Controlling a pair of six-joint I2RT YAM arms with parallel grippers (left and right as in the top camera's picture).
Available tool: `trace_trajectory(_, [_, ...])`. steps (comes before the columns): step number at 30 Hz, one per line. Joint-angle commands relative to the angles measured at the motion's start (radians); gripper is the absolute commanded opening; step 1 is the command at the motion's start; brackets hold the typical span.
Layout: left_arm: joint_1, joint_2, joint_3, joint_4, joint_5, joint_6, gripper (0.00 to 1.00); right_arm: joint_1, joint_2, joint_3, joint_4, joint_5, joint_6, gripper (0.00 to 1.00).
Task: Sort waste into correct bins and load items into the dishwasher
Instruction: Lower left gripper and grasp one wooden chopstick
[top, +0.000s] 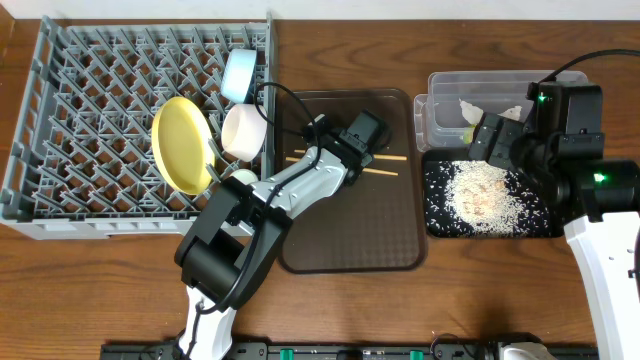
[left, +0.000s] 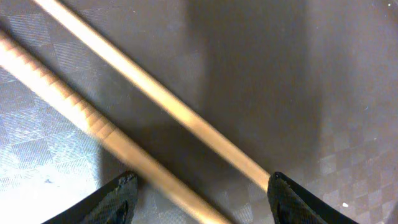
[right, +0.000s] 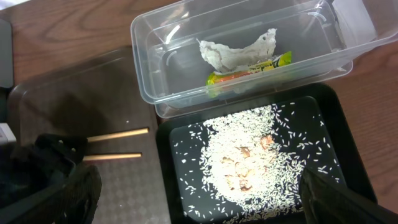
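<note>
Rice grains (right: 242, 155) lie loose and whitish, with a few pinkish scraps (right: 266, 142) among them, straight below the right pincer (right: 196, 180). Its jaws stand wide apart and hold nothing. The grains cover the black tray (right: 329, 143). Just beyond this pincer is the clear tub (right: 144, 68), holding a crumpled white tissue (right: 233, 53) and an orange-and-green wrapper (right: 249, 70). The left pincer (left: 199, 190) is also apart, low over two wooden chopsticks (left: 186, 118) on the brown tray (top: 350, 230). Further to its left, the grey dish rack (top: 90, 120) carries the yellow plate (top: 180, 145).
</note>
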Motion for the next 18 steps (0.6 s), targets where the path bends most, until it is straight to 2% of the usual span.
trace_trajectory(1, [-0.002,0.067,-0.014,-0.010,0.031,-0.035,0.67,-0.010,0.001,0.004,-0.002,0.010,0.010,0.99])
trace_trajectory(5, [-0.002,0.064,-0.013,-0.014,0.085,-0.030,0.63,-0.010,0.001,0.004,-0.002,0.010,0.010,0.99])
trace_trajectory(8, [-0.002,0.046,0.007,-0.031,0.114,0.053,0.63,-0.010,0.001,0.004,-0.002,0.010,0.010,0.99])
trace_trajectory(11, [-0.002,0.018,0.047,-0.095,0.112,0.107,0.61,-0.010,0.001,0.004,-0.002,0.010,0.010,0.99])
trace_trajectory(18, [0.000,-0.064,0.079,-0.238,0.080,0.143,0.61,-0.010,0.001,0.004,-0.002,0.010,0.010,0.99])
